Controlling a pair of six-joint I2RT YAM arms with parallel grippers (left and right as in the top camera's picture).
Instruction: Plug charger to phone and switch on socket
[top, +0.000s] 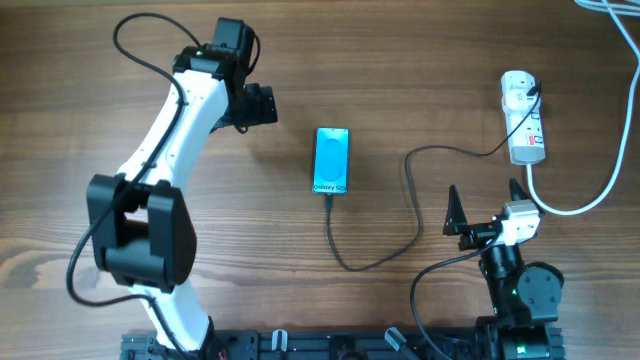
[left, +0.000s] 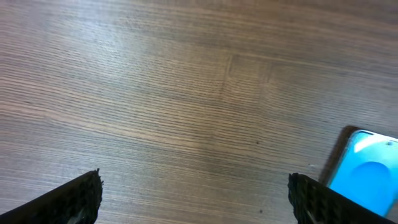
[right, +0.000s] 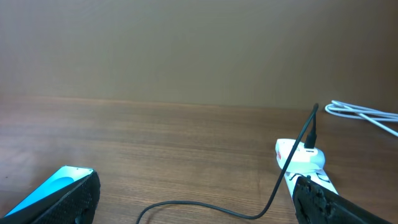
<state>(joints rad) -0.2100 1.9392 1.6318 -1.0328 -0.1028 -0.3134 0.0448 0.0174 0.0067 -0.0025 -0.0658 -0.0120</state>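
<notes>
**Charger looking plugged in, socket switch pending**

The phone (top: 331, 160) is lying flat mid-counter, cyan screen up. The charger (top: 415, 215) cable is running from the phone's near edge, looping toward the counter's near edge, then climbing to the socket (top: 524, 120) by the far right corner, with its plug sitting in the outlet. The connector is touching the phone; whether it is fully seated, cannot tell. The left gripper (left: 196, 205) is hovering left of the phone, fingers spread wide, holding nothing. The right gripper (top: 487, 208) is sitting near the right edge, just short of the socket, jaws spread, empty. Switching on looks like the step in hand. The next move is calling for the right gripper to reach farther and press a fingertip onto the red switch (top: 536, 122).
</notes>
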